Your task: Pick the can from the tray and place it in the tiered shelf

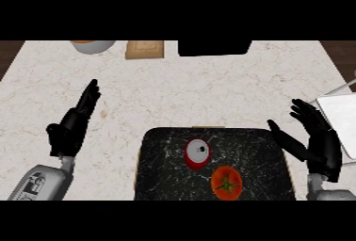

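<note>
A red can (pixel 198 154) with a white top stands upright near the middle of the black marbled tray (pixel 163 164). The tiered shelf (pixel 342 117) shows as a white-grey corner at the right edge of the counter. My right hand (pixel 318 141) is open, fingers up, just right of the tray and left of the shelf, apart from the can. My left hand (pixel 72 124) is open with straight fingers, held above the counter left of the tray.
A tomato (pixel 227 182) lies on the tray in front of the can. At the counter's far edge stand a grey bowl (pixel 93 45), a tan board (pixel 144 49) and a black box (pixel 214 48).
</note>
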### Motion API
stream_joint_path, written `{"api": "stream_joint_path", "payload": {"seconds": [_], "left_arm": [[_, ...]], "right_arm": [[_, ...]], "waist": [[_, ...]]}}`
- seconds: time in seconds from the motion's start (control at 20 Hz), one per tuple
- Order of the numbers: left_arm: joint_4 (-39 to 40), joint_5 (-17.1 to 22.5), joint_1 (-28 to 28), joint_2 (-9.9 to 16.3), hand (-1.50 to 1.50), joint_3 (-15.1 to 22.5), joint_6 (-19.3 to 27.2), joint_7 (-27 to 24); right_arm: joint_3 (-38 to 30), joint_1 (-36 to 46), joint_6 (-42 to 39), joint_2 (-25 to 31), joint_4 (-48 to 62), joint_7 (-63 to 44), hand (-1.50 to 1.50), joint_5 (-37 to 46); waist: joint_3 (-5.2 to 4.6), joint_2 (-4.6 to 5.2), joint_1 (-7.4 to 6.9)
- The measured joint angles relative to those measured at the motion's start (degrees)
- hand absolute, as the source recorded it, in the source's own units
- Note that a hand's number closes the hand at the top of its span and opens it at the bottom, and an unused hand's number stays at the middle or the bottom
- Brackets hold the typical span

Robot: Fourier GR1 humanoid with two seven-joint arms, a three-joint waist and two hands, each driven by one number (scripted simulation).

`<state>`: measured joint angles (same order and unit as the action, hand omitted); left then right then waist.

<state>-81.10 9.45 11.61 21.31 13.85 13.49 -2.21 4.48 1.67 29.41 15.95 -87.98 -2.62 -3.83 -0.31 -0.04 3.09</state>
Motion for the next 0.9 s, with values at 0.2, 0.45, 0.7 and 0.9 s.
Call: {"api": "stream_joint_path", "payload": {"seconds": [0.2, 0.45, 0.7, 0.9], "left_arm": [[0.54, -0.55, 0.35, -1.59, 0.00, 1.30, -0.12, 0.98], [0.71, -1.85, 1.41, -3.32, 0.00, 1.72, -0.50, 2.34], [0.07, -2.53, 0.66, -3.89, 0.00, 2.26, -0.87, 2.46], [0.07, -2.72, 0.26, -3.99, 0.00, 1.86, -1.20, 2.16]], "right_arm": [[1.21, -4.70, 12.30, -7.32, -3.58, 5.58, -1.50, 5.98], [5.52, -10.24, 11.96, -8.46, -12.35, 6.15, -1.50, 7.63], [12.85, -11.52, 8.35, -2.40, -19.75, -7.10, -1.50, 16.08], [15.50, -9.24, 3.99, 2.36, -27.25, -22.42, -1.50, 23.47]], "waist": [[0.18, -0.11, -0.99], [0.25, -0.11, -2.09], [0.16, -0.11, -2.76], [0.09, -0.10, -3.00]]}}
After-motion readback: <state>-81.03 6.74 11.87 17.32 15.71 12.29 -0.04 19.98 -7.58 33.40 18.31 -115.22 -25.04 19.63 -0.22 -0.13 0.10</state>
